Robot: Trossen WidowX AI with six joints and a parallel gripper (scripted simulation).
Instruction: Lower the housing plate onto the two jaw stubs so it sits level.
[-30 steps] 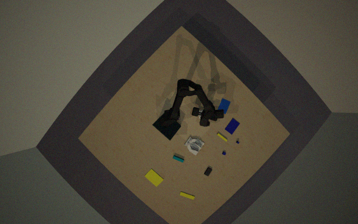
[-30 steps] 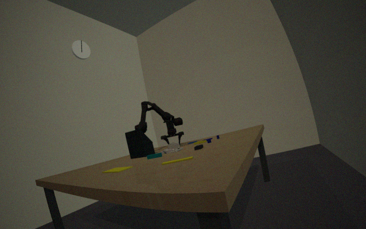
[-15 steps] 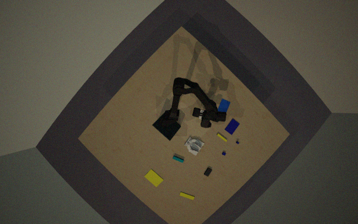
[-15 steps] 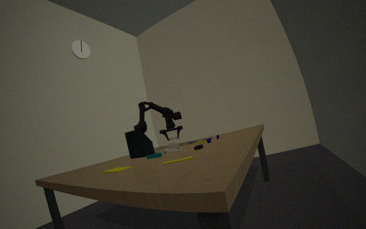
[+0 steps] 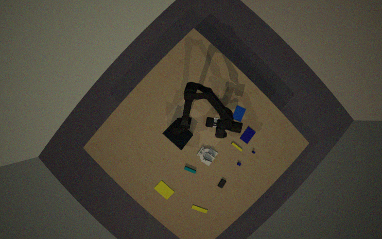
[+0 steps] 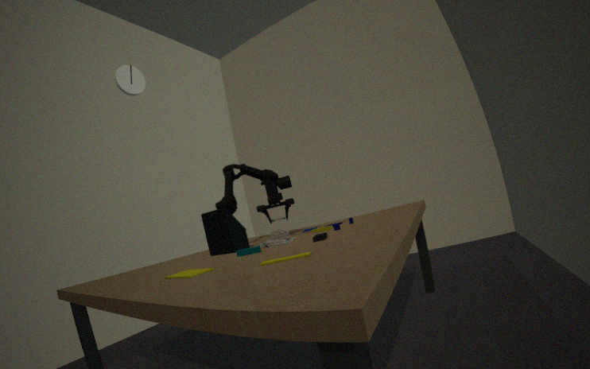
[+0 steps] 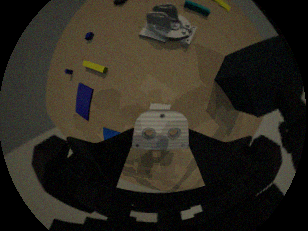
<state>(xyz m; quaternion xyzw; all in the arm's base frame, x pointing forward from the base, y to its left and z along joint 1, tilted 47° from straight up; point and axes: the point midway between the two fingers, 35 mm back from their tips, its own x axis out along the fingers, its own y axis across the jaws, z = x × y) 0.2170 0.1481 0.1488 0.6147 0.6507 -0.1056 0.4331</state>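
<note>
The pale housing plate (image 7: 161,124) (image 5: 215,119) has two round holes and lies across between the fingertips. My gripper (image 7: 159,131) (image 6: 279,220) is shut on the plate's two sides and holds it raised above the table. The pale base assembly (image 5: 201,152) (image 7: 186,34) rests on the table, away from the held plate; in the exterior view it shows low beneath the gripper. Two grey jaws (image 5: 208,157) (image 7: 161,21) stand side by side on it. Their pins and stubs are too small to make out. The arm hides part of the plate in the top view.
A teal block (image 5: 190,169) (image 7: 197,8) and a black block (image 5: 221,183) lie near the assembly. A yellow bar (image 5: 237,146) (image 7: 95,67), a dark blue plate (image 5: 247,135) (image 7: 84,101) and a blue plate (image 5: 239,113) lie nearer the raised hand. The arm's black base (image 5: 177,135) stands on the other side.
</note>
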